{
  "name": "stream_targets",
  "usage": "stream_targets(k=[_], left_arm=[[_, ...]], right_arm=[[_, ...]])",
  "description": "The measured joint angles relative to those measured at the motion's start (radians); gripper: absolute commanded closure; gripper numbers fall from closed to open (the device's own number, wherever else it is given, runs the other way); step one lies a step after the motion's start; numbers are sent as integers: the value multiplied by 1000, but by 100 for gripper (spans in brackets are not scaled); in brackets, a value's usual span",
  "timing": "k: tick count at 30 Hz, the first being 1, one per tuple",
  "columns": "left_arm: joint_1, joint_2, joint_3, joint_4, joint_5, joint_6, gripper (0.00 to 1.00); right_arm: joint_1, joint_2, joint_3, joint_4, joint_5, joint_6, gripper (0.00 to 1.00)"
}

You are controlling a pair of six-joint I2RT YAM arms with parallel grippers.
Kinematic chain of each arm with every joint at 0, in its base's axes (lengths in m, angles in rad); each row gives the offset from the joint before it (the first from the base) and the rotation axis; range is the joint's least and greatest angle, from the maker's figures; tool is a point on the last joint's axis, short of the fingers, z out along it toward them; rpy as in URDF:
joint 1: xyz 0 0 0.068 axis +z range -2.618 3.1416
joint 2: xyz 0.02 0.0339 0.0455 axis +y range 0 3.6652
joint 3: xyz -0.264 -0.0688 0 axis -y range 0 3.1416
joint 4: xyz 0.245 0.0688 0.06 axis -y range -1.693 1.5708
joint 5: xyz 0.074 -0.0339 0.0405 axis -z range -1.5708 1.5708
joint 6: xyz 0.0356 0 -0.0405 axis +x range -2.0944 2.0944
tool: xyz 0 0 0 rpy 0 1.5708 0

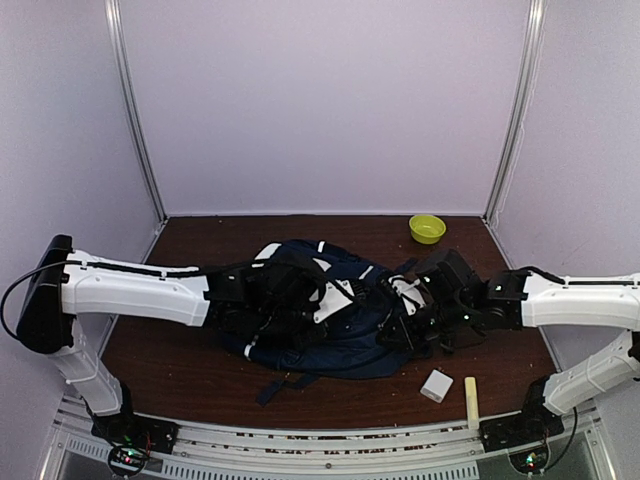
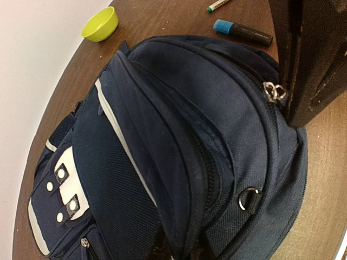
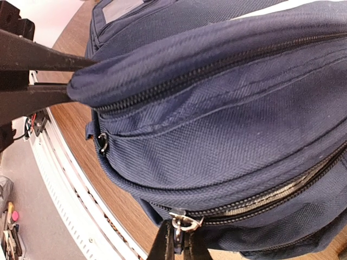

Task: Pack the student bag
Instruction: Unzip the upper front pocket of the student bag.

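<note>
The brown bench (image 1: 200, 370) carries the student bag (image 1: 350, 330), which lies on its side between the two arms. It is navy fabric with a white stripe (image 2: 122, 141) and a white patch (image 2: 62, 187) set with dark dots. Its zips run in curved rows.

The left end effector (image 2: 297, 108) is narrow, pinching a fold of the bag's fabric next to a zip line, so the bag spreads out just below and beside its tips. The right end effector (image 3: 70, 84) is also narrow, nipped on the metal zip pull, with the bag bulging away from it.

A lime-green bowl (image 1: 427, 228) sits beyond the right end effector, near the far edge. A blue-capped marker (image 2: 241, 32) lies just past the right end effector, clear of the bag. A small white box (image 1: 436, 385) and a pale-yellow stick (image 1: 470, 400) lie just beside each other on the near side of the right end effector. A green-tipped pen (image 2: 217, 5) lies beyond the marker.
</note>
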Motion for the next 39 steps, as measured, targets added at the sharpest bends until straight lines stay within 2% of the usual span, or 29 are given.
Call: stream_targets(k=[17, 30, 39], left_arm=[[35, -26, 18, -26, 27, -169, 100], [38, -26, 18, -24, 28, -209, 100], [39, -27, 13, -23, 37, -220, 100]], right_arm=[[18, -8, -16, 84, 24, 16, 100], [86, 16, -16, 141, 70, 26, 100], [146, 109, 14, 212, 80, 46, 100]])
